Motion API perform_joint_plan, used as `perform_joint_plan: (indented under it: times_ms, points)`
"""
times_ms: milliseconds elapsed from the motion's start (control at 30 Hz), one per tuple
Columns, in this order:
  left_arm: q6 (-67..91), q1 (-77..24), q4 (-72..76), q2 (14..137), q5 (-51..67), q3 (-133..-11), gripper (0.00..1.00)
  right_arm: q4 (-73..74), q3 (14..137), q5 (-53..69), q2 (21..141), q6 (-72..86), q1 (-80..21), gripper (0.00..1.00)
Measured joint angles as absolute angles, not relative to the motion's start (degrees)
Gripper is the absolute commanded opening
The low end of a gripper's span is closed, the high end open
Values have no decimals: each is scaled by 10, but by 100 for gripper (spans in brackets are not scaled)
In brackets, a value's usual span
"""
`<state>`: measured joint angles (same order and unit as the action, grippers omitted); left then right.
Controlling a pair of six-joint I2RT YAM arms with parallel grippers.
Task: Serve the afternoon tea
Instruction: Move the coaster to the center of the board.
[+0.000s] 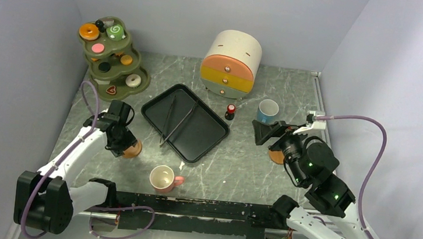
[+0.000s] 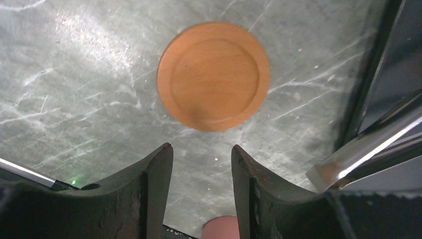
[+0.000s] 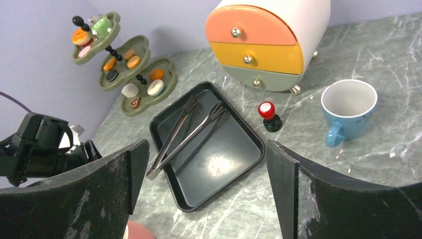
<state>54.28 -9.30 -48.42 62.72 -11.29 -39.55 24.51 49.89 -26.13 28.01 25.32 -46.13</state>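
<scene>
Top view, left gripper (image 1: 120, 144): it points down at the table, left of the black tray (image 1: 202, 130). Its fingertips are just beside the orange saucer (image 1: 134, 149), which lies flat and shows on their right.
Top view, pink cup (image 1: 163, 178): it stands upright near that saucer, toward the arm bases, with its handle to the right. The left arm is the nearer one.
Top view, right gripper (image 1: 262, 132): it is held high and faces the tray. The blue cup (image 1: 268, 110) stands just beyond it, and a second saucer (image 1: 276, 157) is half hidden under the wrist.
Top view, pastries (image 1: 89, 31): they sit on the tiered stand (image 1: 123, 90) in the far-left corner, well apart from both grippers.
Left wrist, jaws: spread, with nothing between them.
Left wrist, bearing: the orange saucer lies straight ahead of the fingertips, apart from them and roughly in line with the gap. It is round, so no long axis dictates the wrist angle.
Left wrist, bottom edge: a pink patch shows between the fingers, probably the pink cup.
Right wrist, jaws: spread wide and empty.
Right wrist, bearing: the blue cup is ahead and to the right of the gap, upright, with its handle turned toward the gripper. The tray with its tongs (image 3: 186, 129) lies ahead at centre.
Judgement: each cup likely belongs on the saucer on its own side. The left arm would have to swing back toward the pink cup, and the right arm would have to turn rightward for the blue one.
</scene>
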Motion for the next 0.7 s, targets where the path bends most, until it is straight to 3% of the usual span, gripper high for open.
perform_joint_plan:
  times_ms: [400,700]
  points:
    - [593,-93,-460,637,-109,-335,43,239,497,-252,290,254,-461,91]
    - [618,-93,-398,715,-98,-347,42,238,497,-251,297,253,-461,91]
